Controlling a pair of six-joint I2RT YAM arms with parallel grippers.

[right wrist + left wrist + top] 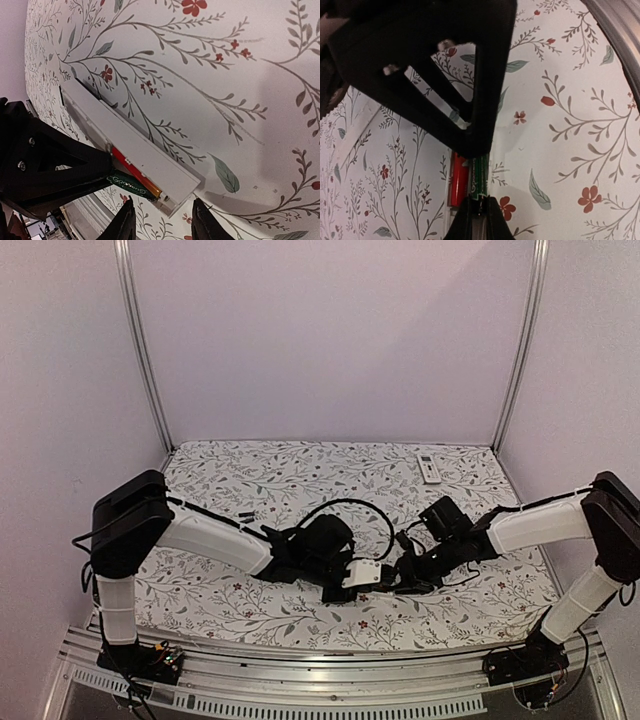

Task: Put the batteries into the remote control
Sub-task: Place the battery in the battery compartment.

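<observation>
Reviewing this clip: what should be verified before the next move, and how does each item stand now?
1. Red battery lying in the remote bay: ok.
2. Left gripper closed on the green battery: ok.
3. Green battery fully seated beside the red one: cannot tell, the finger hides one end.
4. Right gripper bracing the remote's end: not ok, its fingers stand apart with a gap.
5. Battery polarity: cannot tell.
</observation>
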